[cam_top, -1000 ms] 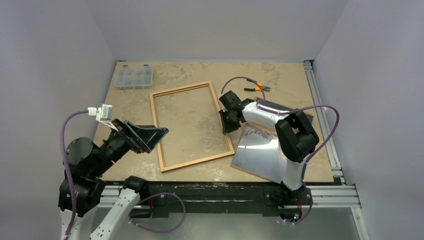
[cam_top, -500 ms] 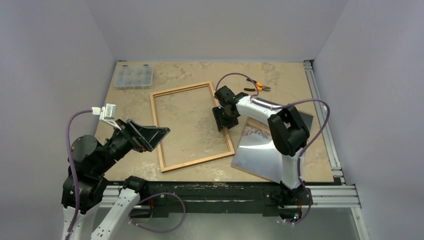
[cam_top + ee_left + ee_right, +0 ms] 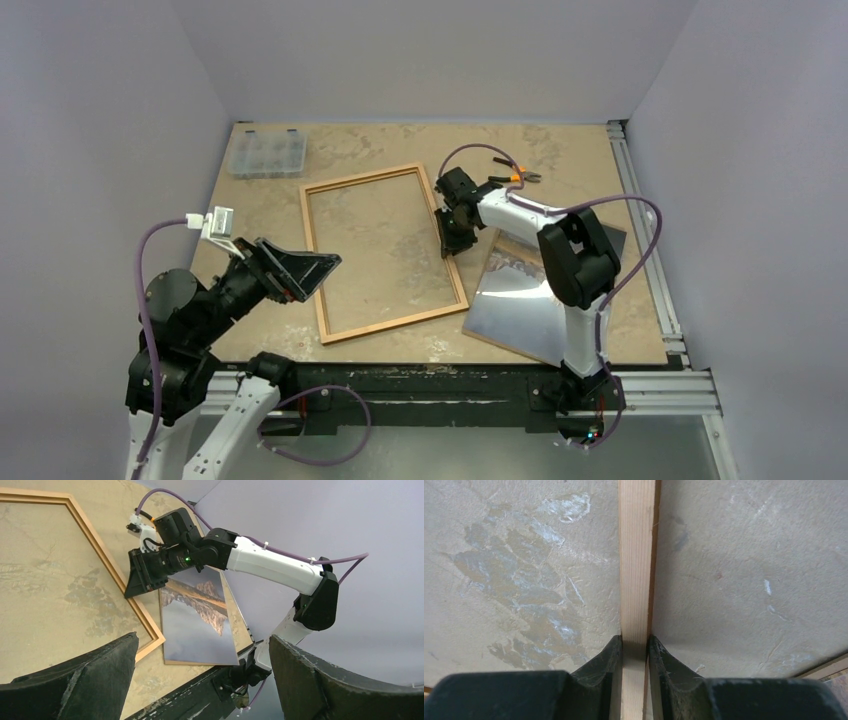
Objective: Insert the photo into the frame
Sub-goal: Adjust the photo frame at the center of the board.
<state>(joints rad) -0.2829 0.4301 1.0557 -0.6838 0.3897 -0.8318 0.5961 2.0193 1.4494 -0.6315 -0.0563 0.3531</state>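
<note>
The frame (image 3: 384, 252), thin light orange-brown wood, lies flat mid-table; it also shows in the left wrist view (image 3: 107, 560). My right gripper (image 3: 450, 232) is shut on the frame's right rail (image 3: 636, 580), one finger on each side of the wood. The photo (image 3: 522, 295), a glossy mountain-and-lake print, lies face up right of the frame on a brown backing panel (image 3: 600, 232); it also shows in the left wrist view (image 3: 197, 622). My left gripper (image 3: 305, 272) is open and empty, held above the table by the frame's left rail.
A clear plastic parts box (image 3: 266, 153) sits at the far left corner. Orange-handled pliers (image 3: 514, 176) lie at the back, just beyond the right gripper. An aluminium rail (image 3: 640, 220) runs along the table's right edge.
My right gripper has shifted along the frame's right rail towards the back and closed on it. The left arm has edged slightly forward, still open.
</note>
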